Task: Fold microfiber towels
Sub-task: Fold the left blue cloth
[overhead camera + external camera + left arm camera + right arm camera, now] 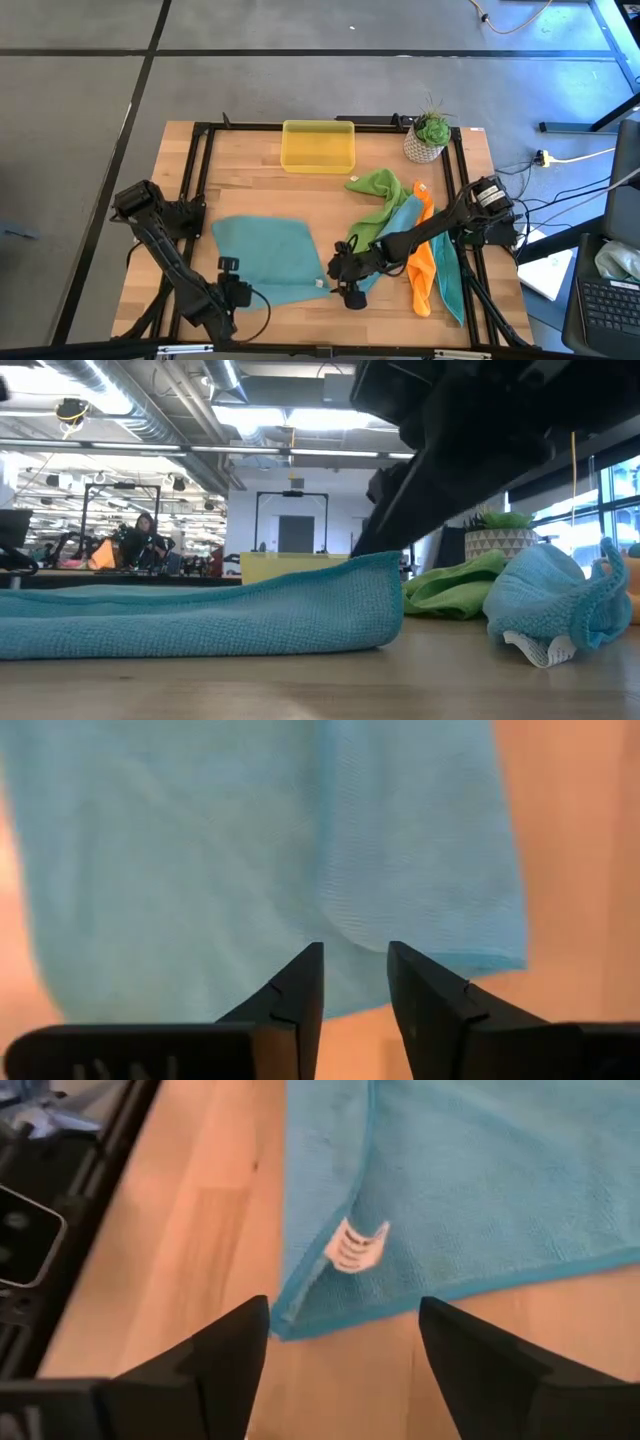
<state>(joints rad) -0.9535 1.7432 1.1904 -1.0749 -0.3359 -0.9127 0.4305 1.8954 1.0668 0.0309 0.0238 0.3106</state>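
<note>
A teal microfiber towel (265,258) lies folded over on the wooden table (250,190), left of centre; the low view shows its doubled layers (200,615) resting flat. My left gripper (232,290) hovers at the towel's near edge (355,980), its fingers a little apart with nothing between them. My right gripper (345,278) stands part open (345,1350) at the towel's right near corner, where a white tag (358,1245) shows. More towels lie bunched at the right: green (385,190), light blue (402,222), orange (420,262) and teal (448,280).
A yellow translucent tray (318,146) stands at the far middle of the table, and a potted plant (430,135) at the far right. A black frame (200,180) borders the table top. Bare wood shows between the folded towel and the tray.
</note>
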